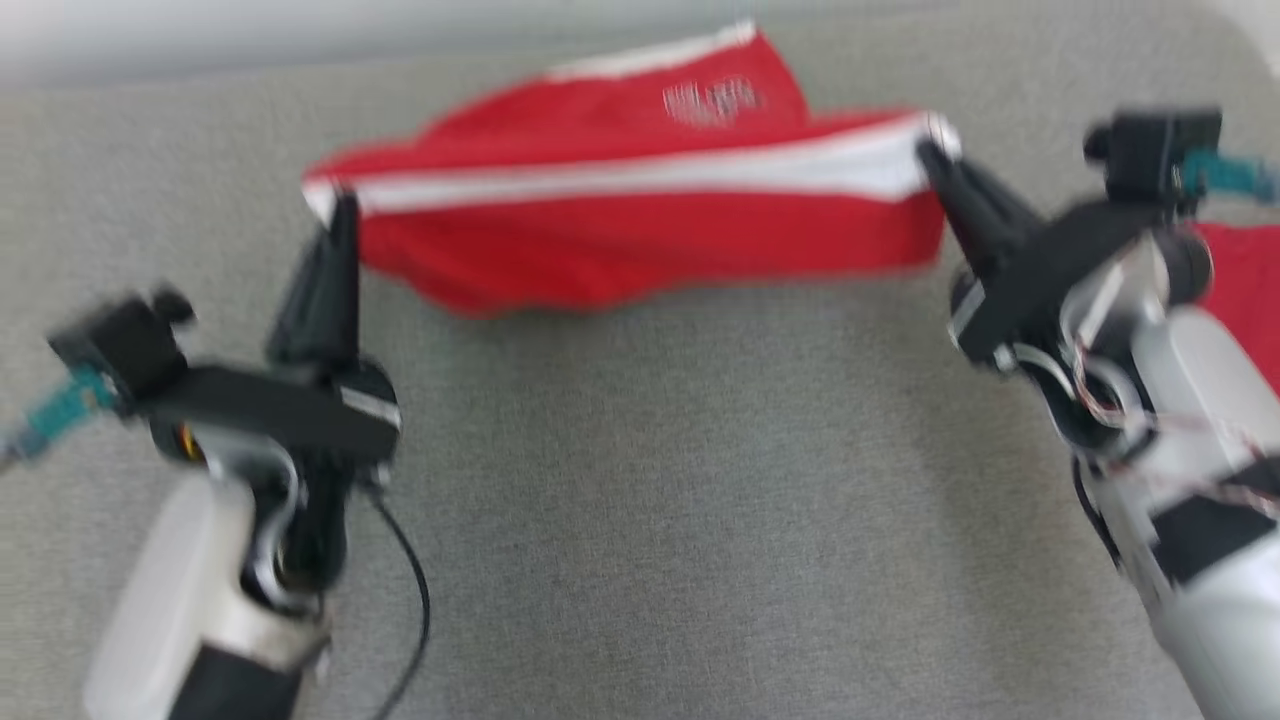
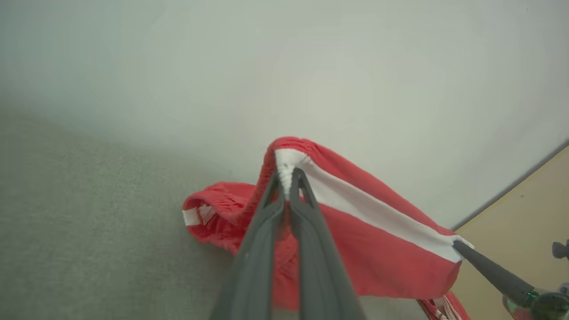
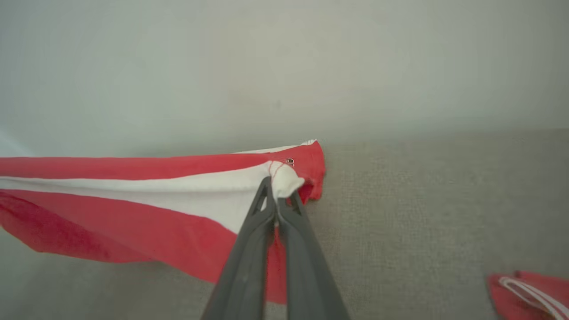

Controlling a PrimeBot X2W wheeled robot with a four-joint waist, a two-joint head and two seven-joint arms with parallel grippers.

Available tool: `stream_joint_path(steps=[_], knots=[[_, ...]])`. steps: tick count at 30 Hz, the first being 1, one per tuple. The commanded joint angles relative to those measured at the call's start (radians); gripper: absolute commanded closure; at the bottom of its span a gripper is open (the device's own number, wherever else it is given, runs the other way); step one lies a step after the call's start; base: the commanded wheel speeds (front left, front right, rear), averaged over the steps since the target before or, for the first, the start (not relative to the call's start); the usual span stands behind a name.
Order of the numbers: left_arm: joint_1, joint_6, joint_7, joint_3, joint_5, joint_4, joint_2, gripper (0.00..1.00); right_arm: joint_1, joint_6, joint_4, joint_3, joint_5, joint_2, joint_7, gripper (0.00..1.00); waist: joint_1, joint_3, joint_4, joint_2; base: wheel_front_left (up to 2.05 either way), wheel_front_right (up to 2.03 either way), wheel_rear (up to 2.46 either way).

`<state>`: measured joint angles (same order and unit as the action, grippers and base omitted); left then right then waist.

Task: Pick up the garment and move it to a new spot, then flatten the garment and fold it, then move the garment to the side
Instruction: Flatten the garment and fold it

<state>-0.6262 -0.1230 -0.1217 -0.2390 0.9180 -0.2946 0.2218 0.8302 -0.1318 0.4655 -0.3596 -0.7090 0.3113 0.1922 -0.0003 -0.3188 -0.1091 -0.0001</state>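
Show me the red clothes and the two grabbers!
Red garment (image 1: 650, 240), head view, lower red panel.
Left gripper (image 1: 340, 205), head view, fingertips pinching one corner.
Right gripper (image 1: 932, 150), head view, fingertips pinching other corner.

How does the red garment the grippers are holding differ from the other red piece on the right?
The held garment is stretched between the left gripper and right gripper, pinched at its white stripe's ends; the other red piece lies on the grey surface, untouched. In the head view the held garment shows whole; the other red piece is cut off by the right arm. Both are red with white trim.
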Motion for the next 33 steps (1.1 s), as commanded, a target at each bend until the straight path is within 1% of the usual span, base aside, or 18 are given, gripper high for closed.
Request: stream_joint_path(steps=[1,3,6,8,10,13,16,19,23,25,26,27,30,33], knots=[[0.043,0.008,-0.004,-0.003,-0.007,0.020,0.005,1.00,-0.051,0.002,-0.030,0.011,-0.009,0.020,0.016,1.00,0.0003,0.092,0.007,0.0001,0.00,0.00,0.00],[0.125,0.014,0.003,-0.019,-0.010,0.058,0.006,1.00,-0.150,0.002,-0.106,0.041,-0.020,0.039,0.057,1.00,0.0003,0.119,0.012,0.0001,0.00,0.00,0.00],[0.239,0.029,0.009,-0.043,-0.014,0.112,0.008,1.00,-0.308,0.002,-0.229,0.108,-0.043,0.051,0.123,1.00,0.0003,0.152,0.019,0.0001,0.00,0.00,0.00],[0.310,0.044,0.007,-0.059,-0.023,0.146,0.009,1.00,-0.415,0.002,-0.304,0.154,-0.050,0.047,0.171,1.00,0.0003,0.172,0.021,0.0001,0.00,0.00,0.00],[0.377,0.056,0.014,-0.077,-0.035,0.175,0.017,1.00,-0.522,0.002,-0.379,0.193,-0.050,0.033,0.226,1.00,0.0003,0.190,0.022,0.0001,0.00,0.00,0.00],[0.468,0.080,0.027,-0.101,-0.040,0.213,0.027,1.00,-0.666,0.002,-0.472,0.255,-0.009,0.009,0.310,1.00,0.0003,0.210,0.023,0.0001,0.00,0.00,0.00],[0.546,0.104,0.048,-0.119,-0.042,0.249,0.041,1.00,-0.787,0.002,-0.556,0.319,0.031,-0.033,0.397,1.00,0.0003,0.224,0.026,0.0001,0.00,0.00,0.00],[0.619,0.126,0.069,-0.126,-0.022,0.287,0.053,1.00,-0.883,0.002,-0.647,0.371,0.070,-0.080,0.488,1.00,0.0003,0.229,0.028,0.0001,0.00,0.00,0.00],[0.698,0.152,0.086,-0.125,-0.013,0.357,0.068,1.00,-0.966,0.002,-0.775,0.430,0.103,-0.131,0.588,1.00,0.0003,0.228,0.037,0.0001,0.00,0.00,0.00],[0.730,0.163,0.089,-0.119,-0.008,0.395,0.077,1.00,-0.985,0.002,-0.841,0.465,0.123,-0.156,0.610,1.00,0.0003,0.226,0.041,0.0001,0.00,0.00,0.00],[0.757,0.174,0.089,-0.113,-0.004,0.430,0.084,1.00,-0.996,0.002,-0.897,0.494,0.140,-0.176,0.625,1.00,0.0003,0.224,0.047,0.0001,0.00,0.00,0.00],[0.765,0.176,0.085,-0.109,-0.002,0.445,0.085,1.00,-0.993,0.002,-0.921,0.505,0.147,-0.185,0.627,1.00,0.0003,0.223,0.051,0.0001,0.00,0.00,0.00],[0.772,0.183,0.085,-0.112,0.001,0.471,0.082,1.00,-0.984,0.002,-0.954,0.521,0.164,-0.203,0.643,1.00,0.0003,0.218,0.058,0.0001,0.00,0.00,0.00],[0.753,0.179,0.091,-0.125,-0.008,0.471,0.076,1.00,-0.971,0.002,-0.942,0.511,0.182,-0.202,0.654,1.00,0.0003,0.214,0.061,0.0001,0.00,0.00,0.00]])
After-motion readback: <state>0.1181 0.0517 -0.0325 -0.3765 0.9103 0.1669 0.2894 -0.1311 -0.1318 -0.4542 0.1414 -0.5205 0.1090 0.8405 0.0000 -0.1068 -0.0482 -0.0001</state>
